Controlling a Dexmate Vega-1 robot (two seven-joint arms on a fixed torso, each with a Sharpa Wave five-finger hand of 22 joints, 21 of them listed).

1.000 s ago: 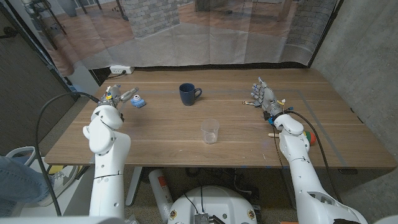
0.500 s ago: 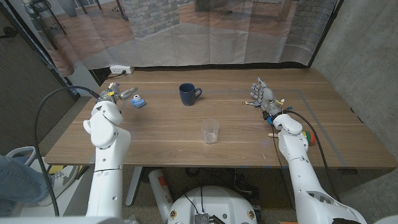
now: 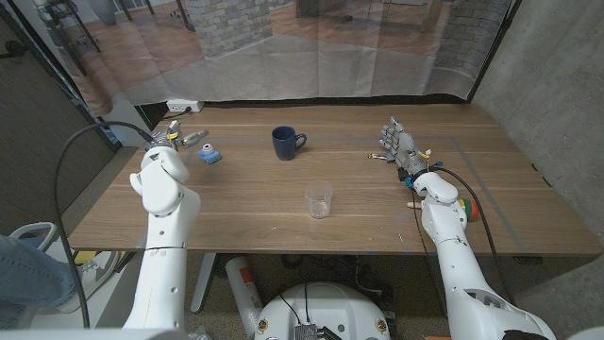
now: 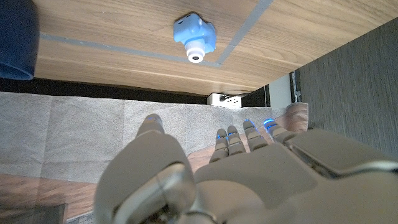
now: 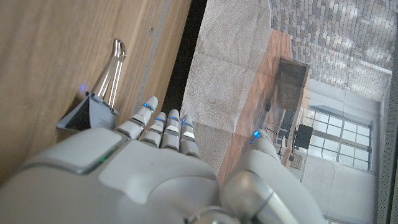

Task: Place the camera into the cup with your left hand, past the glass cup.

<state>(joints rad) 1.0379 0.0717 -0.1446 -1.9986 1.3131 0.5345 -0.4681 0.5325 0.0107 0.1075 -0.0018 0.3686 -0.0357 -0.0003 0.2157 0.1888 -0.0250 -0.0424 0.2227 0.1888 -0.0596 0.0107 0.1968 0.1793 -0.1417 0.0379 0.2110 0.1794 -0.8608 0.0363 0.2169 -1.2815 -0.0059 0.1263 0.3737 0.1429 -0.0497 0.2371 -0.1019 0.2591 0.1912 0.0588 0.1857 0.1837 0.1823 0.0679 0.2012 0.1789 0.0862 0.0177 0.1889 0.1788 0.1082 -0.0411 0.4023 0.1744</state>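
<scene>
A small light-blue toy camera [image 3: 209, 154] lies on the wooden table [image 3: 245, 212] at the far left; its lens faces the wrist camera in the left wrist view, toy camera [image 4: 194, 36]. My left hand [image 3: 182, 139] hovers just left of it and a little farther back, fingers apart and holding nothing; the left hand [image 4: 230, 174] is apart from the toy. A dark blue mug [image 3: 286, 143] stands at the back centre, its edge showing as mug [image 4: 15, 37]. The clear glass cup [image 3: 319, 199] stands nearer, mid-table. My right hand [image 3: 398, 144] stands at the right, fingers straight, holding nothing.
A black binder clip [image 5: 93, 112] with silver handles lies just left of my right hand [image 5: 143, 168]. A white power strip [image 3: 184, 106] lies behind the table's far edge. A grey wall panel stands left of the table.
My left arm has shifted and turned, carrying the left hand slightly back and away from the toy camera. The camera, mug, glass and right hand have stayed put.
</scene>
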